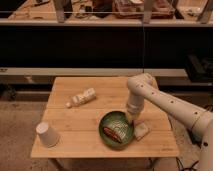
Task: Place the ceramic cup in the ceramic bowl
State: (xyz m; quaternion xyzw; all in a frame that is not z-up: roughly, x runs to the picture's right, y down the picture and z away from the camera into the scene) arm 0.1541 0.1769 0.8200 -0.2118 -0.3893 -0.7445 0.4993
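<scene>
The white ceramic cup [47, 134] sits on the wooden table [75, 120] near its front left corner, far from the arm. The dark green ceramic bowl [103, 126] stands at the front middle of the table and holds a striped packet [117, 123] and a reddish-brown item [112, 134]. My gripper [132, 118] points down at the bowl's right rim, at the end of the white arm [165, 102] that comes in from the right. The cup is about a bowl's width and a half to the left of the bowl.
A pale slender bottle [82, 98] lies on its side at the back left of the table, behind the bowl. A small pale object [141, 131] lies just right of the bowl. A dark shelf unit stands behind the table.
</scene>
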